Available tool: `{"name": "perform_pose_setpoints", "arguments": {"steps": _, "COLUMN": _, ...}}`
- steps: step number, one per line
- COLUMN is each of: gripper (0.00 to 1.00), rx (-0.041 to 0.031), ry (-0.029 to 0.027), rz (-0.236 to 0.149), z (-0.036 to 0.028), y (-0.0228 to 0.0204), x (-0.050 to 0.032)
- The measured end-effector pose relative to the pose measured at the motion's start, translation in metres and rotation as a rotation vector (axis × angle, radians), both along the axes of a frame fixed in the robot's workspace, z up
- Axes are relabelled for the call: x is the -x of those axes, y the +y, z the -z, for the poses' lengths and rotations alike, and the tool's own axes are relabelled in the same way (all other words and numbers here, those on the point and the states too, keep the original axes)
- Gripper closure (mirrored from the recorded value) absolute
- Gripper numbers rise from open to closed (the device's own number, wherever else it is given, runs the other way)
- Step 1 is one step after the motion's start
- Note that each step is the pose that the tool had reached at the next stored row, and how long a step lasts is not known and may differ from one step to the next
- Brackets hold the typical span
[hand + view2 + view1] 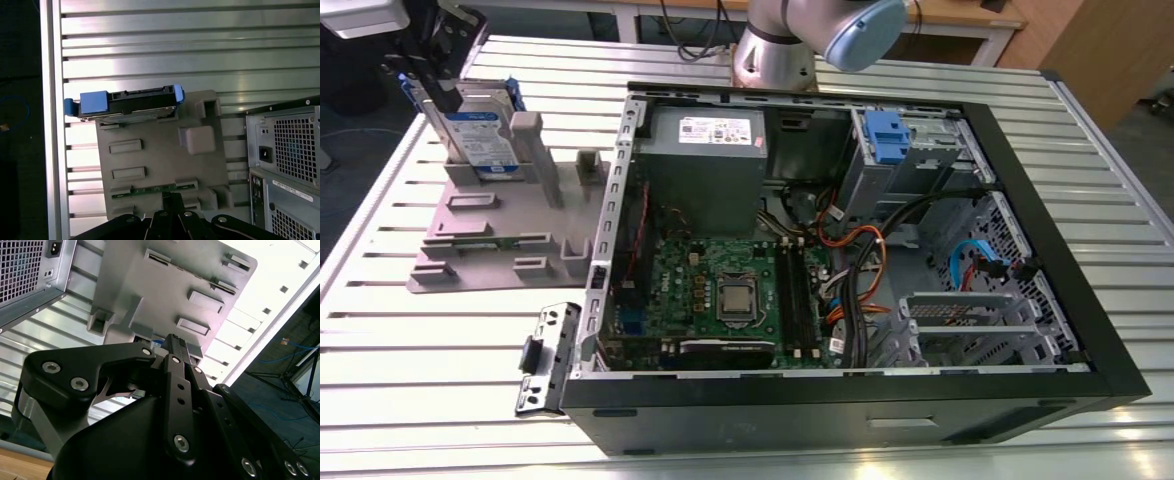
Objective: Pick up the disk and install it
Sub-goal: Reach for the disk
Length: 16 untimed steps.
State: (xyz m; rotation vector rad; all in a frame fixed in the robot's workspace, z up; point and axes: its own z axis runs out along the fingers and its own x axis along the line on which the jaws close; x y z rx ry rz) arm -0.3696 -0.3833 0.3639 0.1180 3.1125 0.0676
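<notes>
1. the disk (474, 135) is standing on edge in a slot at the far end of the grey stand (494, 235). the stand is resting on the slatted counter (440, 370), to the exterior view's left of the open computer case (787, 415).
2. the disk's long axis is running upright. its labelled broad face is looking out over the rest of the stand, and the blue bracket is wrapping round its edges.
3. in the first wrist view the disk (127, 102) is showing its thin upper edge, which is running in line toward the case.
4. the tool (172, 197) is hanging above the stand with its fingers drawn together and nothing between them.
5. the disk is sitting below the tool and apart from it. in the exterior view the tool (438, 70) is hovering close over the disk's upper edge.
</notes>
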Motion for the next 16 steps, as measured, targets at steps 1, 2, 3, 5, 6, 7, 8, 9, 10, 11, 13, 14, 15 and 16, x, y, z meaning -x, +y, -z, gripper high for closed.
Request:
{"name": "perform_pose_setpoints", "arguments": {"steps": 1, "gripper": 0.9, "rx": 0.0, "ry": 0.0, "rz": 0.0, "z": 0.0001, "y": 0.0001, "x": 0.0001}}
{"name": "perform_pose_setpoints", "arguments": {"steps": 2, "gripper": 0.9, "rx": 0.0, "ry": 0.0, "rz": 0.0, "z": 0.0003, "y": 0.0003, "x": 0.0002}}
{"name": "perform_pose_setpoints", "arguments": {"steps": 3, "gripper": 0.9, "rx": 0.0, "ry": 0.0, "rz": 0.0, "z": 0.0005, "y": 0.0004, "x": 0.0003}}
{"name": "perform_pose_setpoints", "arguments": {"steps": 5, "gripper": 0.9, "rx": -0.0001, "ry": 0.0, "rz": 0.0, "z": 0.0008, "y": 0.0008, "x": 0.0005}}
{"name": "perform_pose_setpoints", "arguments": {"steps": 6, "gripper": 0.9, "rx": -0.0001, "ry": -0.0001, "rz": 0.0, "z": 0.0009, "y": 0.0009, "x": 0.0006}}
{"name": "perform_pose_setpoints", "arguments": {"steps": 7, "gripper": 0.9, "rx": -0.0001, "ry": -0.0001, "rz": 0.0, "z": 0.0011, "y": 0.0011, "x": 0.0007}}
{"name": "perform_pose_setpoints", "arguments": {"steps": 8, "gripper": 0.9, "rx": -0.0001, "ry": -0.0001, "rz": 0.0, "z": 0.0012, "y": 0.0012, "x": 0.0008}}
{"name": "perform_pose_setpoints", "arguments": {"steps": 9, "gripper": 0.9, "rx": -0.0001, "ry": -0.0001, "rz": 0.0, "z": 0.0014, "y": 0.0014, "x": 0.0009}}
{"name": "perform_pose_setpoints", "arguments": {"steps": 10, "gripper": 0.9, "rx": 0.0, "ry": -0.0001, "rz": 0.0, "z": 0.0015, "y": 0.0015, "x": 0.001}}
{"name": "perform_pose_setpoints", "arguments": {"steps": 11, "gripper": 0.9, "rx": 0.0, "ry": 0.0, "rz": 0.0, "z": 0.0016, "y": 0.0017, "x": 0.0011}}
{"name": "perform_pose_setpoints", "arguments": {"steps": 13, "gripper": 0.9, "rx": 0.0, "ry": 0.0, "rz": 0.0, "z": 0.0018, "y": 0.0019, "x": 0.0013}}
{"name": "perform_pose_setpoints", "arguments": {"steps": 14, "gripper": 0.9, "rx": 0.0001, "ry": 0.0002, "rz": 0.0, "z": 0.0019, "y": 0.0021, "x": 0.0014}}
{"name": "perform_pose_setpoints", "arguments": {"steps": 15, "gripper": 0.9, "rx": 0.0, "ry": 0.0001, "rz": 0.0, "z": 0.0021, "y": 0.0022, "x": 0.0015}}
{"name": "perform_pose_setpoints", "arguments": {"steps": 16, "gripper": 0.9, "rx": 0.0, "ry": 0.0, "rz": 0.0, "z": 0.0023, "y": 0.0023, "x": 0.0017}}
